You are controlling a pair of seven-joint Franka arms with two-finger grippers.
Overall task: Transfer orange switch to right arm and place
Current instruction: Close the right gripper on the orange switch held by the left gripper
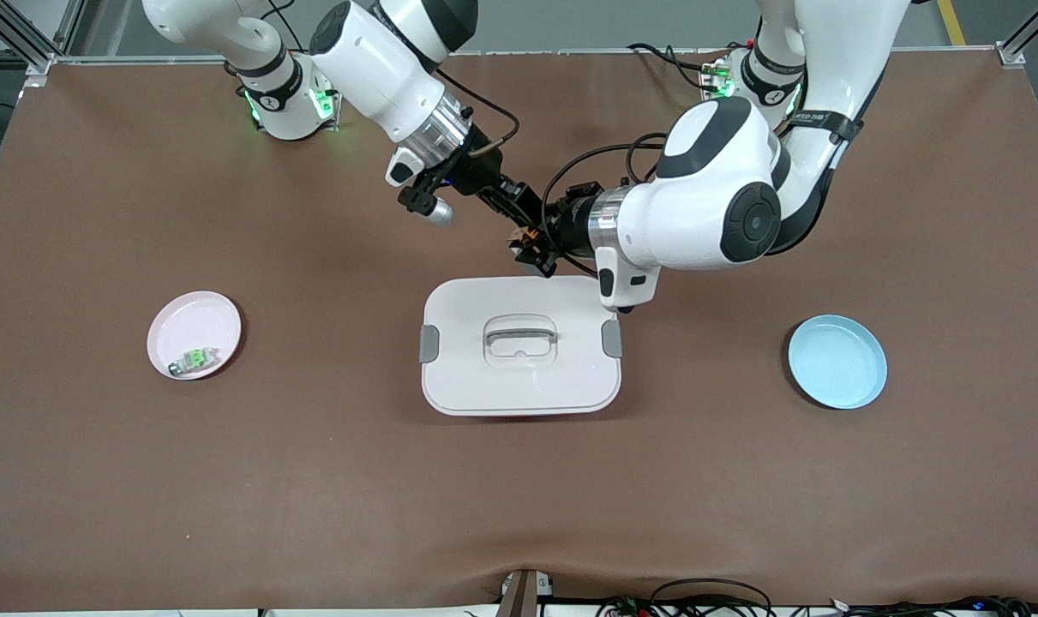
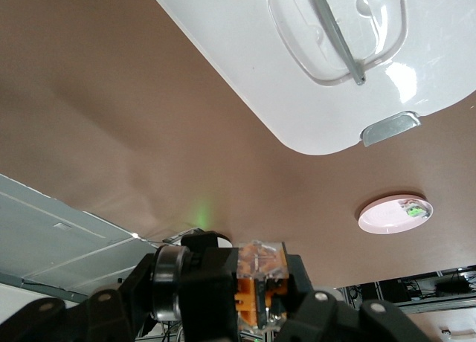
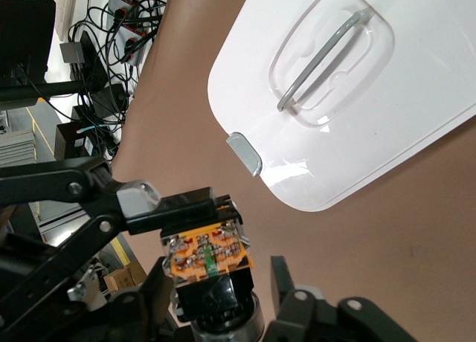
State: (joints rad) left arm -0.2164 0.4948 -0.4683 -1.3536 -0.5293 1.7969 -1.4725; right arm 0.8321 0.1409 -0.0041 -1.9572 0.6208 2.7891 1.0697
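A white lidded box (image 1: 520, 346) with a grey handle (image 1: 519, 328) and 2 grey clips sits mid-table, directly under the spot where the 2 arms meet. A pink plate (image 1: 194, 334) holding a grey component with a green top (image 1: 195, 359) lies toward the right arm's end of the table; a blue plate (image 1: 837, 361) lies toward the left arm's end.

The orange switch (image 1: 525, 236) is up in the air over the table just past the box's edge nearest the robots' bases. The left gripper (image 1: 531, 248) is clamped tight on it. The right gripper (image 1: 516, 206) reaches in from the other arm, its fingers on either side of the switch; whether they already press it I cannot tell.

The front view shows only a speck of orange between black fingers. The right wrist view shows the switch's (image 3: 208, 251) orange face, with a left-gripper finger (image 3: 140, 198) against it. The left wrist view shows its clear top (image 2: 258, 281).
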